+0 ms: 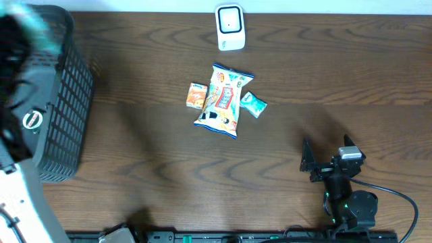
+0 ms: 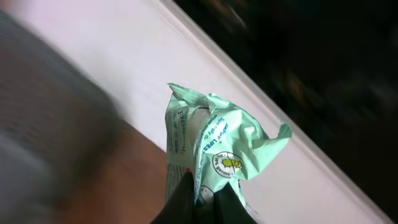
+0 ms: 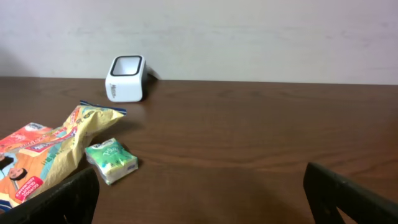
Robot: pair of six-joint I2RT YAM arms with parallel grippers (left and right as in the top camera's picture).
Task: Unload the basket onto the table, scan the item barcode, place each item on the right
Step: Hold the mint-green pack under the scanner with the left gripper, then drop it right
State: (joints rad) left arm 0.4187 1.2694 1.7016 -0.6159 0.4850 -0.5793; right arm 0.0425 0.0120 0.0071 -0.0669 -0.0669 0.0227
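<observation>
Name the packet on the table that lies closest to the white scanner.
The large yellow snack bag in the middle: its top edge reaches toward the scanner, while the small orange packet and small green packet beside it lie farther off.

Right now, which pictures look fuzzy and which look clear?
Overhead: sharp on the chip bag, but smeared by motion in the top-left corner above the basket. Left wrist: the mint packet is fairly clear, everything behind it blurred. Right wrist: crisp, the scanner easy to see.
</observation>
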